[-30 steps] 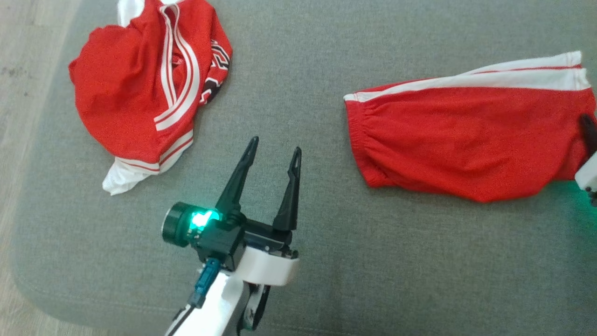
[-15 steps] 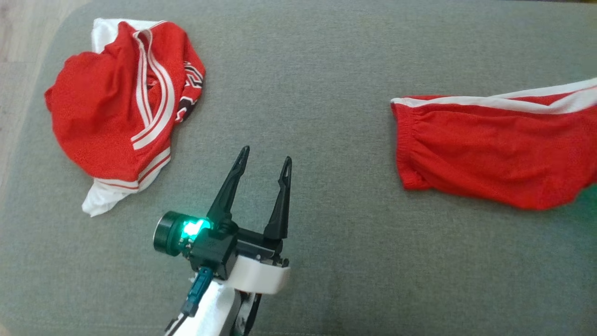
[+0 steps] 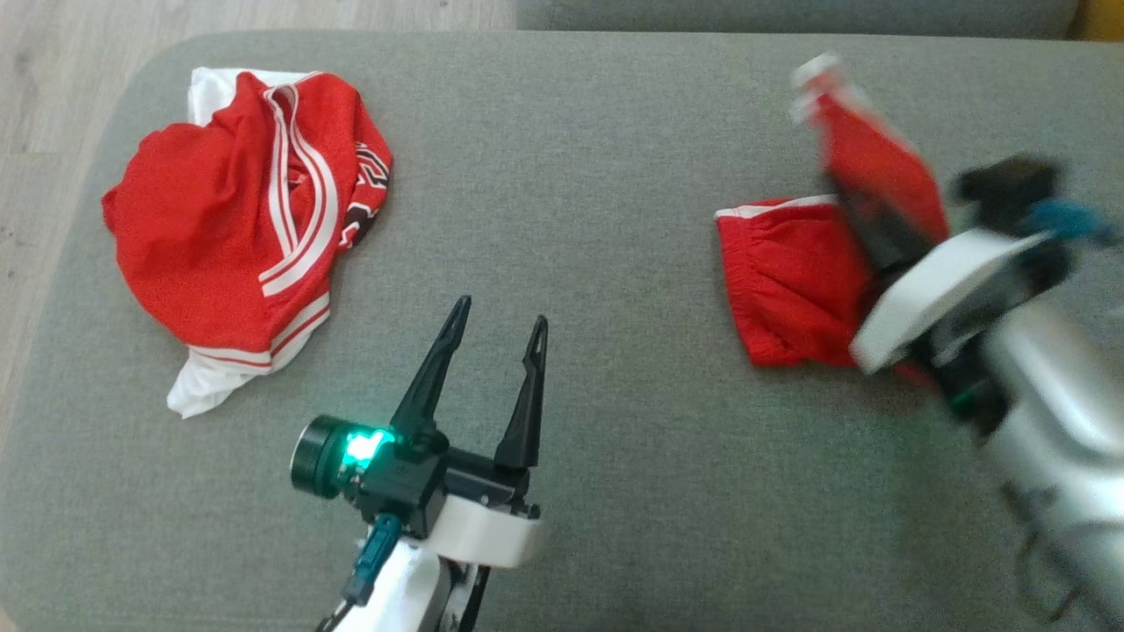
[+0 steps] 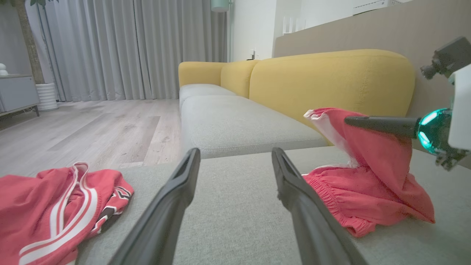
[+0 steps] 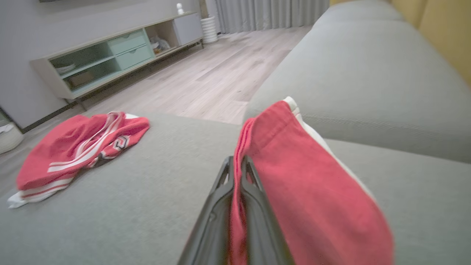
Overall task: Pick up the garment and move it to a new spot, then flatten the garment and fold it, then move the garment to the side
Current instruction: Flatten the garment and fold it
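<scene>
pinching the red, white-striped fabric shorts [image 5: 312,206], the right gripper [image 5: 236,163] holds one end above the grey upholstered cushion [image 3: 615,175]; the left gripper [image 3: 500,312] hovers spread, empty.

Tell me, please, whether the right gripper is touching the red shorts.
Touching. The right wrist view shows the right gripper shut on the red shorts, cloth pinched between its fingers.

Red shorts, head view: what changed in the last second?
The right gripper, shut on the leg end of the red shorts, has lifted it off the grey cushion and swung it leftward over the waistband half, which still lies flat. The left gripper stays open and hovering; the crumpled jersey hasn't moved. The camera shifted slightly.
</scene>
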Controlling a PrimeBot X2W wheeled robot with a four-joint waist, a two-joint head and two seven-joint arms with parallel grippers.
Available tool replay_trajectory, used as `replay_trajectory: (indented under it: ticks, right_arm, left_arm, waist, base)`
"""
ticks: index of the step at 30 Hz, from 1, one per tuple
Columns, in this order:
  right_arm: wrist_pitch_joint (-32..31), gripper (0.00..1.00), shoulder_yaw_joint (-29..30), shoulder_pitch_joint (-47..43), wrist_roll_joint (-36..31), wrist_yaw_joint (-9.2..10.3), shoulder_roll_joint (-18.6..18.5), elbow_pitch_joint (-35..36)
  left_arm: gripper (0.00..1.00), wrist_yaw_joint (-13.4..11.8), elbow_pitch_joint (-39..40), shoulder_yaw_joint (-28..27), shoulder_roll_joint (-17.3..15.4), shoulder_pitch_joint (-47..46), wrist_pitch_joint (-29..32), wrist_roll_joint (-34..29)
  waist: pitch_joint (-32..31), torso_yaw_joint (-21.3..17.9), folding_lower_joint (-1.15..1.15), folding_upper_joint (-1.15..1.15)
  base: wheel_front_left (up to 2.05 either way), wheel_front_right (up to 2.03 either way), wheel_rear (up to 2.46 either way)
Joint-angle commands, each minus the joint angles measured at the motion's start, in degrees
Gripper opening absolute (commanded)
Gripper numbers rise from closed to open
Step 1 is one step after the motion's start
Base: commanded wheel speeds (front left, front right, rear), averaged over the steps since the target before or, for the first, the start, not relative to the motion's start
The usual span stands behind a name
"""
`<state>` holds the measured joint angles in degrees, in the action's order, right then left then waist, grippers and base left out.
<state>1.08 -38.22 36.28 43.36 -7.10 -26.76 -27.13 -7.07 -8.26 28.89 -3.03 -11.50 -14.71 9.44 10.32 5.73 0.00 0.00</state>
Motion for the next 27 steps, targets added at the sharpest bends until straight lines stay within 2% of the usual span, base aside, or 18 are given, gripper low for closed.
replay_trajectory:
  ticks: [1,4,7,15,22,27]
  right_arm:
    - [-0.49,1.0,0.98,-2.6,-1.71,-0.39,2.06,1.73]
    - [0.69,1.0,4.47,-5.98,-5.22,-0.39,7.23,2.58]
    - [2.71,1.0,7.85,-8.18,-7.56,-0.39,9.39,3.1]
    - [13.13,1.0,21.83,-20.9,-17.88,-0.39,12.04,5.3]
    - [13.89,1.0,32.28,-35.57,-27.39,-0.39,16.39,13.96]
    - [13.9,1.0,34.1,-42.72,-32.89,-0.39,19.27,16.59]
  left_arm:
    - [1.0,-0.27,1.63,-2.48,-0.01,0.03,-0.29,-0.47]
    - [1.0,-0.2,1.11,-2.66,0.03,0.6,-0.29,-0.37]
    - [1.0,-0.44,1.14,-2.94,0.05,1.15,-0.29,-0.22]
    - [1.0,-2.52,0.7,-6.04,0.1,6.87,-0.29,0.88]
    - [1.0,-2.87,0.57,-10.45,0.12,12.68,-0.29,2.01]
    - [1.0,-2.96,-0.35,-13.49,0.13,17.02,-0.29,1.78]
  waist:
    - [-0.28,0.19,0.0,0.0]
    - [-1.3,0.47,0.0,0.0]
    - [-2.45,0.45,0.0,0.0]
    - [-9.89,-1.02,0.0,0.0]
    - [-13.28,-1.97,0.0,0.0]
    - [-15.56,-2.88,0.0,0.0]
  base:
    - [0.0,0.0,0.0]
    - [0.0,0.0,0.0]
    - [0.0,0.0,0.0]
    - [0.0,0.0,0.0]
    - [0.0,0.0,0.0]
    - [0.0,0.0,0.0]
